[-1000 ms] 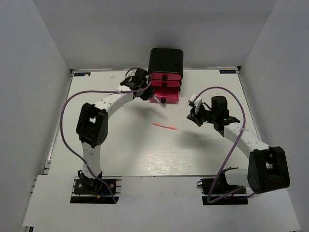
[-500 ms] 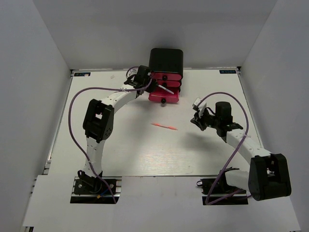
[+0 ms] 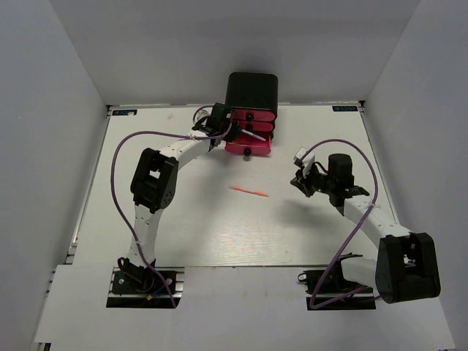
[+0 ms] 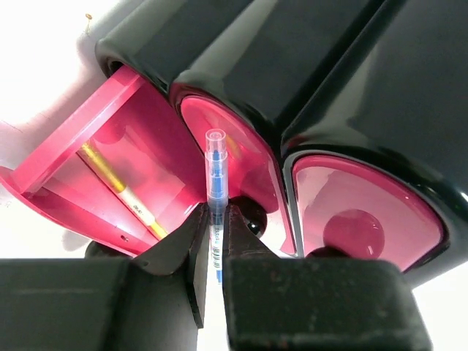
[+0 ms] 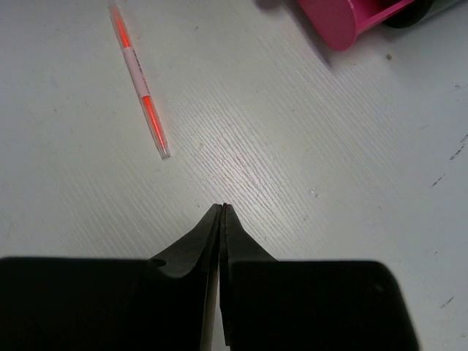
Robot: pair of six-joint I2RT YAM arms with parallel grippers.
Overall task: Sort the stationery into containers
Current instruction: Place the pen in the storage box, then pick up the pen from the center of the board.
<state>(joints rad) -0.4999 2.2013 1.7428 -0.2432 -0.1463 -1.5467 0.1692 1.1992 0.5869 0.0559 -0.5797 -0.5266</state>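
My left gripper [image 3: 228,130] [image 4: 214,212] is shut on the thin blue-grey pen [image 4: 215,175], held at the front of the black cabinet [image 3: 251,91] with its three pink drawers [image 3: 249,133]. The pen [image 3: 251,135] points across the drawer fronts. One drawer [image 4: 95,172] is pulled open and holds a yellow-and-white marker [image 4: 121,191]. The thin orange-pink pen [image 3: 248,191] [image 5: 140,80] lies on the table in the middle. My right gripper [image 3: 296,181] [image 5: 221,208] is shut and empty, just above the table to the right of that pen.
White walls stand round the table [image 3: 219,234]. A corner of the open pink drawer [image 5: 351,18] shows at the top of the right wrist view. Purple cables [image 3: 117,153] loop off both arms.
My left gripper has carried the blue-grey pen from beside the bottom drawer to the drawer fronts. My right arm has drawn back slightly to the right.
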